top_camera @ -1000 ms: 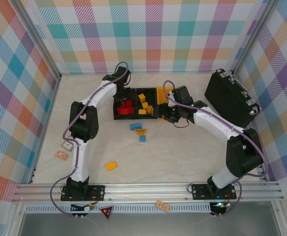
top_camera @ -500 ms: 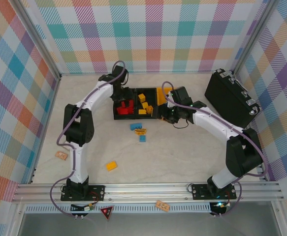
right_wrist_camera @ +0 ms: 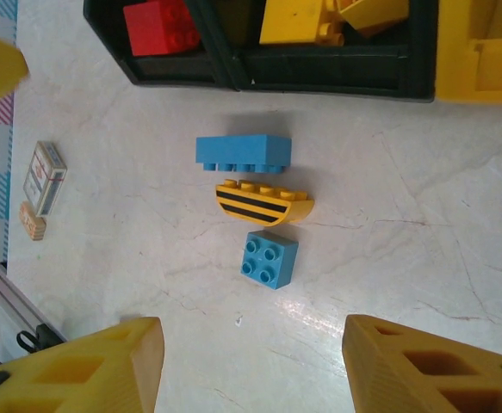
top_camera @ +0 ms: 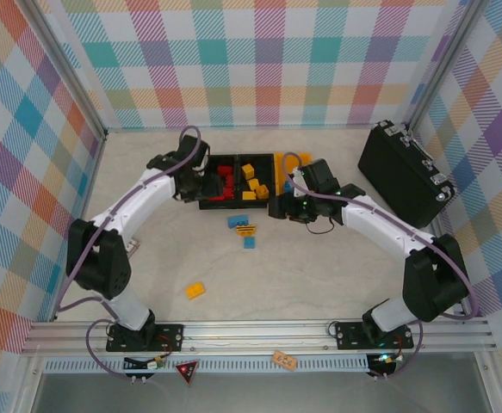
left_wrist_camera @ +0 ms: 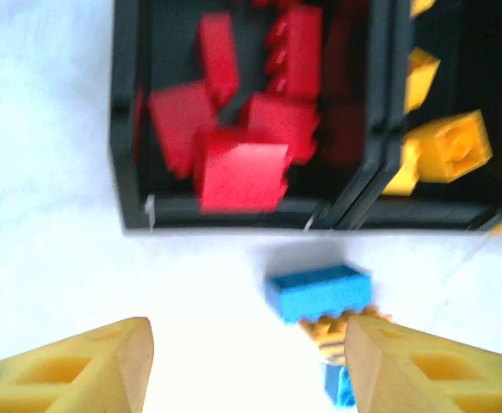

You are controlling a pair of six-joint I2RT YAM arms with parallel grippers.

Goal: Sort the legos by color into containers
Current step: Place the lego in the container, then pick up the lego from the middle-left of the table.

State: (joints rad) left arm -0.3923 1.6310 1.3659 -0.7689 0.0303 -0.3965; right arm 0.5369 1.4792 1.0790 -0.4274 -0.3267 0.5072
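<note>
Left claw (left_wrist_camera: 246,357) raised by the left end of the bin row, jaws wide, nothing between them. Right claw (right_wrist_camera: 251,348) raised just near of the row's right end, jaws also apart and empty.

Nearest: pale-orange tag (top_camera: 284,360) with dots on the metal frame (top_camera: 259,337) at the front edge. On the table (top_camera: 319,275), near-left of centre, one yellow brick (top_camera: 195,290) lies alone, well apart from the other bricks. Off to the left, a small card box (right_wrist_camera: 44,176) with a tan block (right_wrist_camera: 32,220) just beside it on its near side.

Mid-table, three loose bricks in a tight group: blue square brick (right_wrist_camera: 269,258) nearest, four studs up. Striped curved brick (right_wrist_camera: 263,203), yellow with black lines, just beyond it. Long blue brick (right_wrist_camera: 243,153) farthest, on its side, just near of the bins. Small gaps between all three.

Beyond them, three bins joined in a row. Left black bin (left_wrist_camera: 123,129) holds a pile of red bricks (left_wrist_camera: 242,163). Middle black bin (left_wrist_camera: 405,215) holds several yellow bricks (left_wrist_camera: 453,146). Yellow-orange bin (right_wrist_camera: 483,69) sits at the right end; the right arm (top_camera: 380,219) covers much of it, contents cannot be told.

Far right, black case (top_camera: 403,172) with metal latches, near the plaid wall (top_camera: 259,60), well apart from the bins.
</note>
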